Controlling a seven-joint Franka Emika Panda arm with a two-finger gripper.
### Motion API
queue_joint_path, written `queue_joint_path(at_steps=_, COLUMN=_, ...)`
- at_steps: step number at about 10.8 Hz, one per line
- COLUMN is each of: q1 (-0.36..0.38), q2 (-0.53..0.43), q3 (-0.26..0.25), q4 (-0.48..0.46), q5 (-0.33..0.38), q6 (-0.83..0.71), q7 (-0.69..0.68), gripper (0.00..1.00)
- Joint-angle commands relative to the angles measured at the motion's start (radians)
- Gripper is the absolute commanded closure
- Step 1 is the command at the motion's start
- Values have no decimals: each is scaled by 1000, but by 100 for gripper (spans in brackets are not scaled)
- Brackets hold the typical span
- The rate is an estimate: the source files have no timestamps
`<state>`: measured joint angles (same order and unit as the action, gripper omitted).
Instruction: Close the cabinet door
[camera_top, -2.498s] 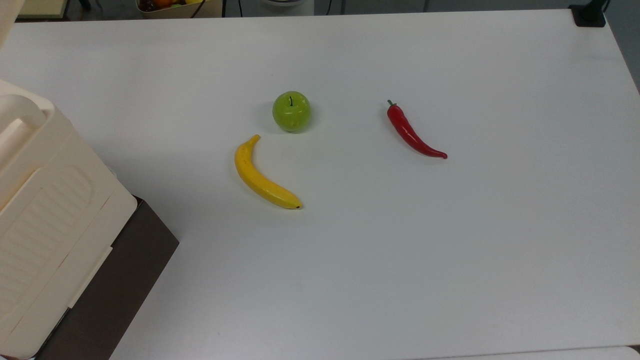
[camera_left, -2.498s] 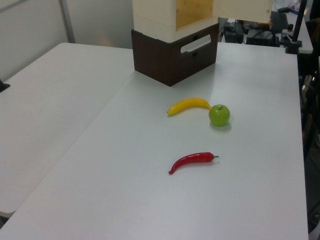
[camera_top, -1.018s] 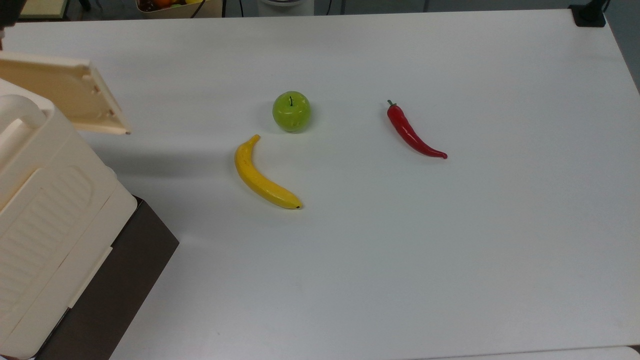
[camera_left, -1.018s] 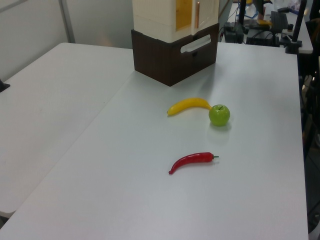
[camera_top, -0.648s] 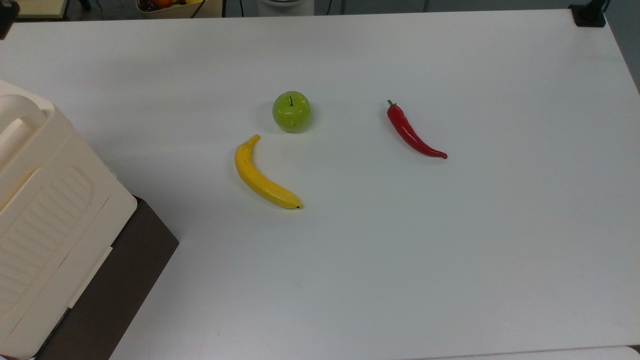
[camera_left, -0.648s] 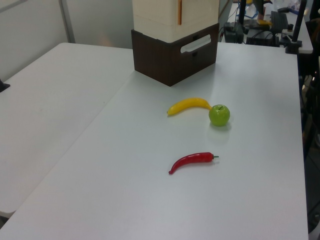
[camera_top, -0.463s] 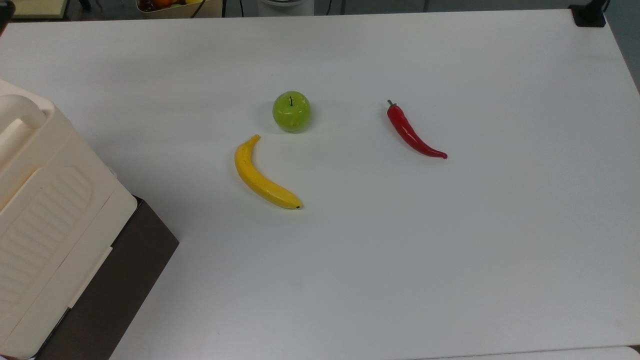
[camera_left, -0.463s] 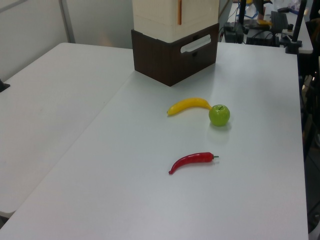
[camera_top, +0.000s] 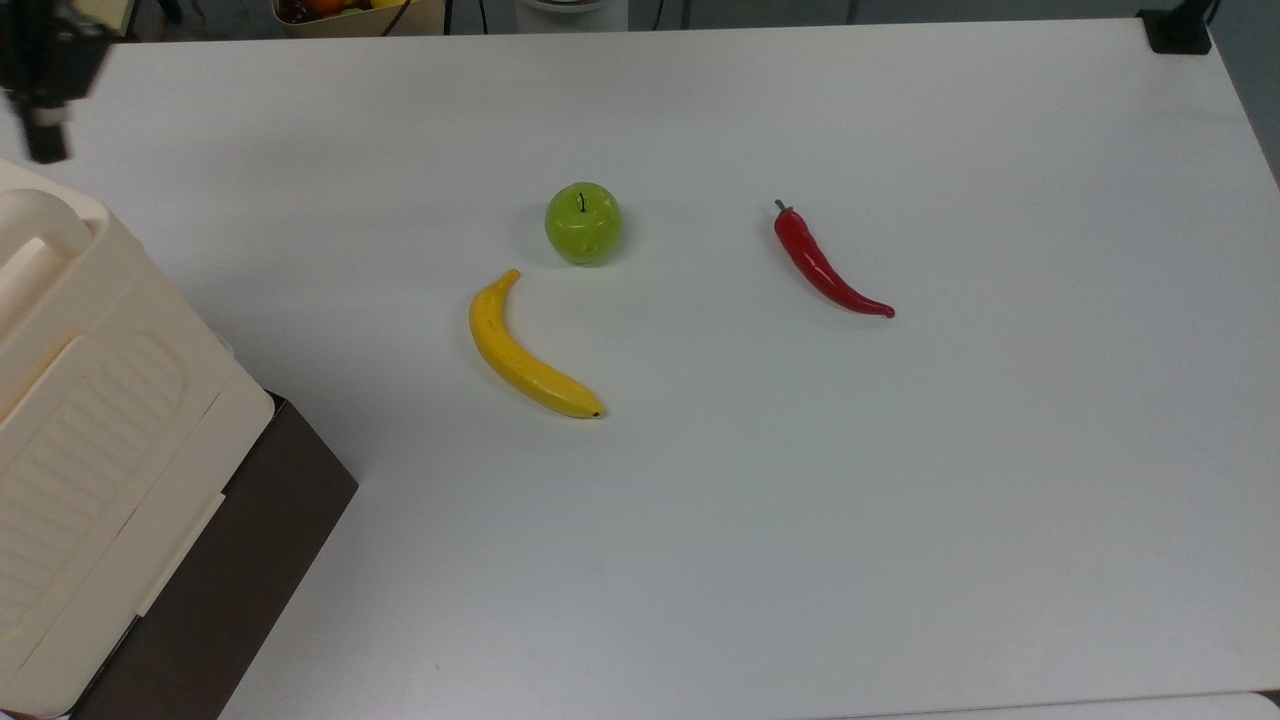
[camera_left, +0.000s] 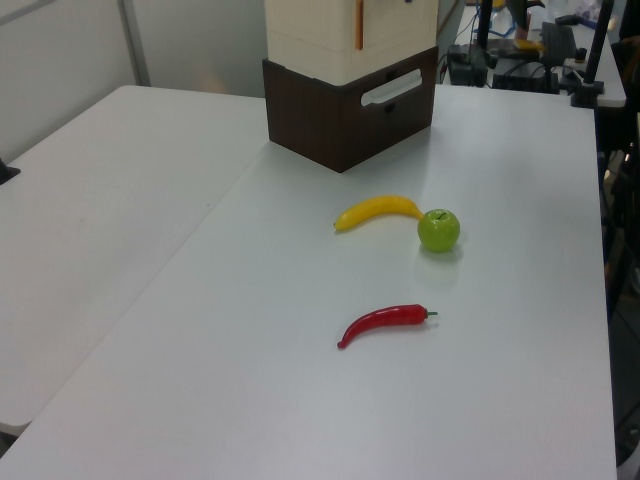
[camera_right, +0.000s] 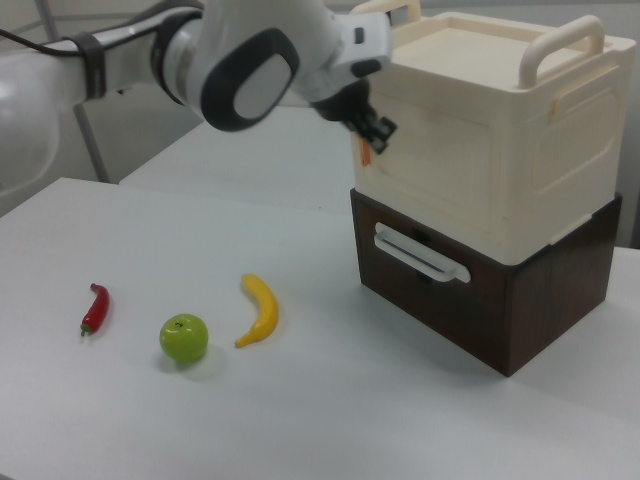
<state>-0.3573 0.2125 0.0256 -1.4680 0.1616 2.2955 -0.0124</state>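
My gripper (camera_right: 375, 135) hangs just beside the cabinet door (camera_right: 425, 170), which sits flush on the cabinet (camera_right: 520, 130); the gripper is shut.

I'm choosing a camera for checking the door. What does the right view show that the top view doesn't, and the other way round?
Right view: the arm's hand at the edge of the cabinet door, which looks flush, plus the dark base's white drawer handle. Top view: the white table out to a black clamp at its corner. Both: cabinet, banana, apple, chilli.
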Motion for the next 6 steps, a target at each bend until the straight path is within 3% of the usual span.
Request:
queue_joint_path(at_steps=1, q1=79, q2=-76, q3=-9, q4=-20, q5=-89, q6=-248, q7=5, gripper=99)
queue_joint_path(at_steps=3, q1=156, q2=-96, q3=-7, q4=-18, q5=-192, q6=-403, q7=5, gripper=99)
queue_joint_path(at_steps=6, q1=270, q2=-134, q3=-7, q4=-17, q5=-254, q6=-606, q7=-3, gripper=99)
